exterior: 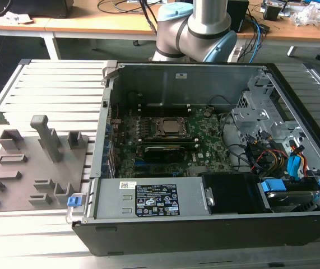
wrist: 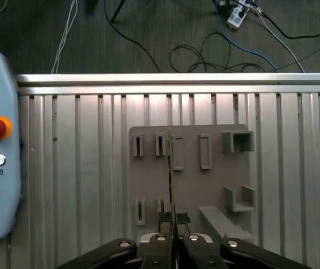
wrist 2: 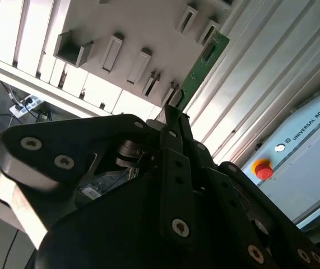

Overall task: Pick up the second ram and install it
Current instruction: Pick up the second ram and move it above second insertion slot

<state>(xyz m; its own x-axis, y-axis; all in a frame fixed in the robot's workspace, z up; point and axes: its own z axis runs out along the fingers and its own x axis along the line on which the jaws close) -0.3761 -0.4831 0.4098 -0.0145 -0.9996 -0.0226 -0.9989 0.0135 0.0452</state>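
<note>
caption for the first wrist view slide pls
End effector gripping the second ram edge-on over the grey slotted plate on the ribbed table

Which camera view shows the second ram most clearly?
The second wrist view: the second ram shows its green face, one end in the hand. The first wrist view shows it edge-on; one end pokes in at the exterior view's left edge.
</note>
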